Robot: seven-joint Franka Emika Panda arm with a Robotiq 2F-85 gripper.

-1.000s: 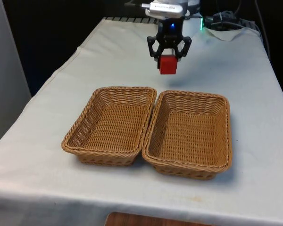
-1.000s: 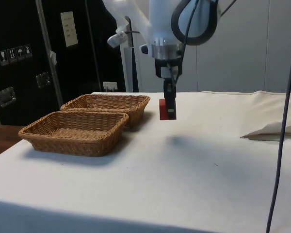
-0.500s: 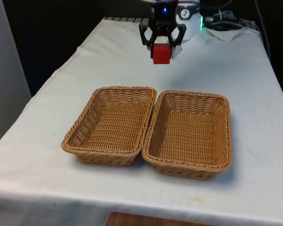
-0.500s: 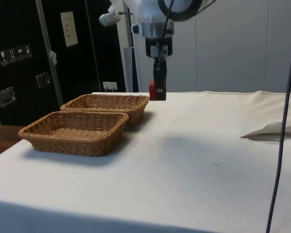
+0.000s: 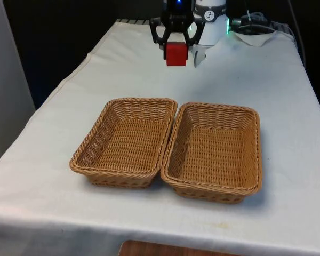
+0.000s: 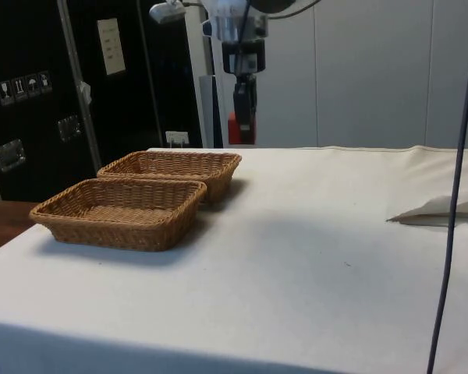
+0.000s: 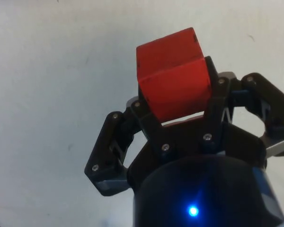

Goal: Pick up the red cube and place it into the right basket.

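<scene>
My gripper (image 5: 176, 52) is shut on the red cube (image 5: 176, 54), holding it high in the air above the far part of the table, behind both baskets. In the side view the red cube (image 6: 234, 129) hangs under the gripper (image 6: 239, 125), well above the cloth. The wrist view has the red cube (image 7: 173, 74) clamped between the black fingers (image 7: 146, 115), with bare white cloth beneath. Two wicker baskets sit side by side: one basket (image 5: 216, 152) at the front view's right, the other basket (image 5: 125, 140) at its left. Neither holds anything.
A crumpled white cloth and cables (image 5: 256, 32) lie at the far end on the front view's right. The white cloth (image 6: 441, 209) also rests on the table in the side view. A grey cable (image 6: 452, 195) hangs down near the side camera.
The gripper has risen with the red cube and drifted towards the front view's left, farther from the table surface. The baskets have not moved.
</scene>
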